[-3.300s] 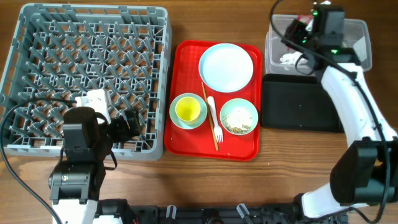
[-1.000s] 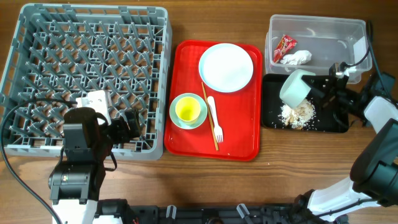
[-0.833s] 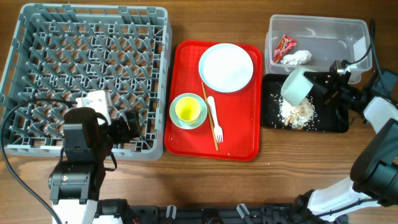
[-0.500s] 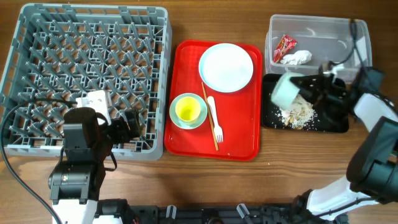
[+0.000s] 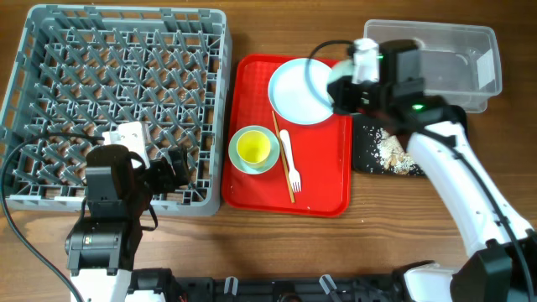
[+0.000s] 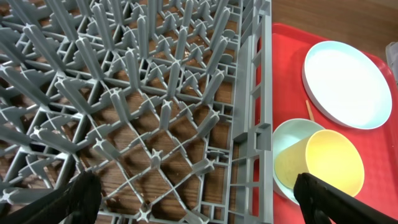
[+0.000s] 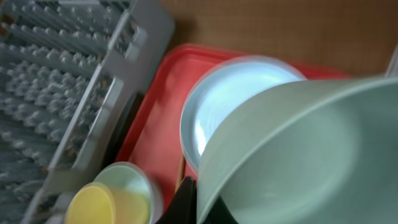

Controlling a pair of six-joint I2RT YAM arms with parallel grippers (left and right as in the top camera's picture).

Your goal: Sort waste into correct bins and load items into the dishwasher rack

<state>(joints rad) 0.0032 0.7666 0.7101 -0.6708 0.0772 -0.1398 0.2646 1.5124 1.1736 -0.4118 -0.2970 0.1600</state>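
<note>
My right gripper [image 5: 352, 91] is shut on the rim of an empty mint bowl [image 5: 338, 86], tilted on edge above the red tray's far right corner, beside the white plate [image 5: 300, 91]. In the right wrist view the bowl [image 7: 298, 149] fills the lower right of the frame, its rim pinched between the dark fingers [image 7: 186, 202]. Rice-like crumbs [image 5: 391, 151] lie in the black tray [image 5: 369, 159]. A yellow cup [image 5: 254, 149] sits in the second mint bowl [image 5: 239, 161]. A white fork [image 5: 290, 164] and a wooden stick [image 5: 282, 159] lie beside it. My left gripper [image 6: 202, 205] hangs open over the grey rack [image 6: 155, 93].
The red serving tray [image 5: 327, 197] lies between the rack [image 5: 117, 101] and the bins. The clear tub [image 5: 457, 50] stands at the back right, its left part hidden by my right arm. Bare wooden table runs along the front edge.
My right arm has swung left from above the black tray to over the red tray, carrying the emptied bowl. The crumbs stay in the black tray. The left arm has not moved.
</note>
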